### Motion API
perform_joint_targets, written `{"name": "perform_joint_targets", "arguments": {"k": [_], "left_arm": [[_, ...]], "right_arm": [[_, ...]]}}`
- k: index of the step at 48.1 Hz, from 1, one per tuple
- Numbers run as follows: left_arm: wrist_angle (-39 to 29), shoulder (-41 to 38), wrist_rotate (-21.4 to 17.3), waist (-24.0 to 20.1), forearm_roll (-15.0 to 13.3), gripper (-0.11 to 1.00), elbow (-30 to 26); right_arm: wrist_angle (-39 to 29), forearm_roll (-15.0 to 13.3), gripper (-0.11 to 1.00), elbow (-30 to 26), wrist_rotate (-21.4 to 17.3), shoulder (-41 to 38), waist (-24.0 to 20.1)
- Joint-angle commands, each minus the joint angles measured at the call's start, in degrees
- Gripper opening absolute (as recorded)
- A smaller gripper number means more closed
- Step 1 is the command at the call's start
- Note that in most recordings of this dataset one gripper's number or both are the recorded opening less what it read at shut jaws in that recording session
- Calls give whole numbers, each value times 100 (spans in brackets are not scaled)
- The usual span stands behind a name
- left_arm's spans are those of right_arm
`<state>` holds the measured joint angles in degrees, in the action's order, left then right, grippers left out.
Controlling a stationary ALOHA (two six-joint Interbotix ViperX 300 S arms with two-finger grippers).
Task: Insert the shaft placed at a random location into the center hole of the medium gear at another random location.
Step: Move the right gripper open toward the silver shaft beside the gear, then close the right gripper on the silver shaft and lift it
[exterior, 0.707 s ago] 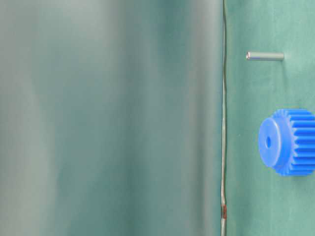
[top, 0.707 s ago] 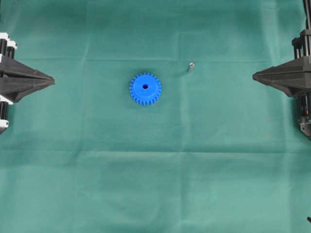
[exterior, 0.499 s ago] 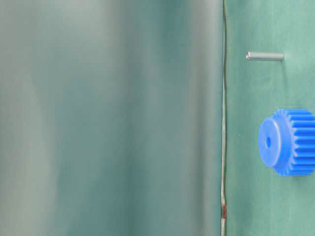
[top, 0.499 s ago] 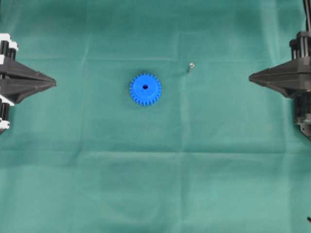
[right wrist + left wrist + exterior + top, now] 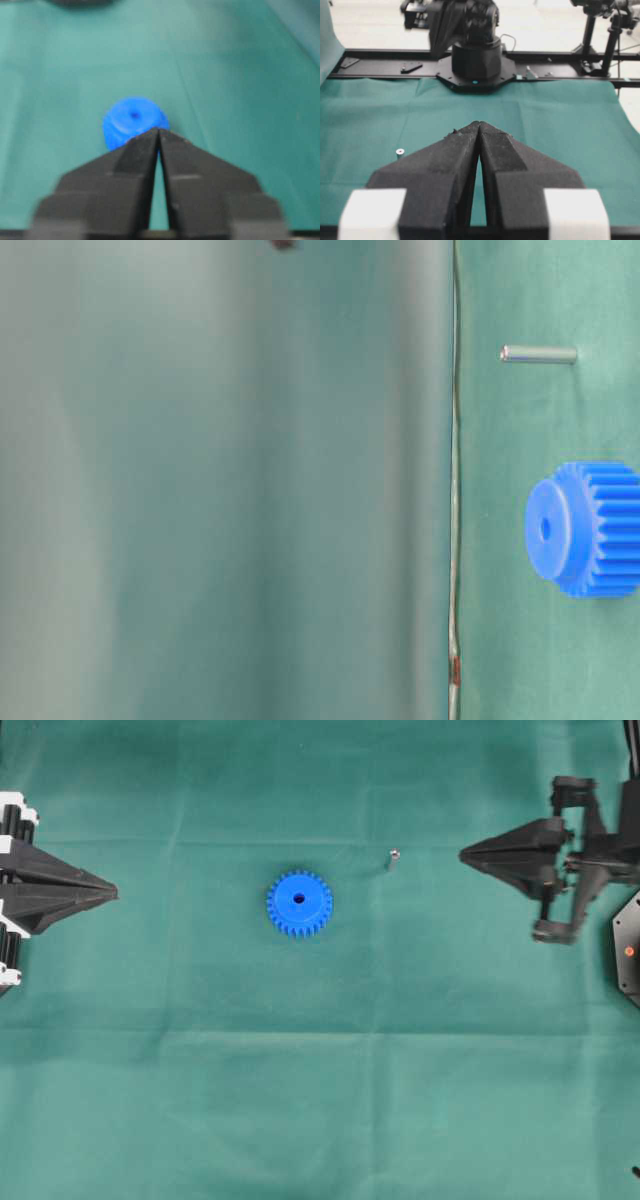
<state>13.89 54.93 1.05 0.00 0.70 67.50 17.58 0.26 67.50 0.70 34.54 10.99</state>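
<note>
A green cloth covers the bench (image 5: 320,1100), creased in a grid. The medium gear (image 5: 299,904) lies flat near the middle with its center hole (image 5: 299,899) facing up, ready to take a pin from above. The shaft (image 5: 393,857) stands on end just right of it, apart from it and untouched. The right tool (image 5: 466,854) points at the shaft from the right, tips pressed together and empty, probably approaching to grasp. The left tool (image 5: 112,893) waits at the left edge, likewise closed and empty.

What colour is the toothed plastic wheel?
Bright blue toothed plastic wheel, clearest in the overhead view.
</note>
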Motion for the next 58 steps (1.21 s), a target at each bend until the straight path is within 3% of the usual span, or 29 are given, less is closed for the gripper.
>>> {"name": "perform_joint_targets", "arguments": {"k": [1, 9, 12, 18, 40, 53, 58], "left_arm": [[9, -44, 9, 18, 18, 0, -132], [0, -44, 9, 18, 18, 0, -132], [-9, -44, 9, 18, 18, 0, -132], [-35, -44, 9, 18, 18, 0, -132], [-62, -44, 18, 18, 9, 0, -123], [-132, -44, 26, 18, 18, 0, -132], [-149, -44, 26, 18, 18, 0, -132]], "right_arm": [[352, 35, 30, -167, -70, -466, 123], [844, 26, 80, -290, -44, -1450, 281], [1037, 35, 91, -325, -44, -1758, 316], [1424, 44, 84, -422, -44, -2303, 396], [1819, 149, 84, -765, -44, -3595, 545], [1890, 176, 82, -773, -44, -3735, 545], [1890, 176, 73, -765, -44, -3735, 545]]}}
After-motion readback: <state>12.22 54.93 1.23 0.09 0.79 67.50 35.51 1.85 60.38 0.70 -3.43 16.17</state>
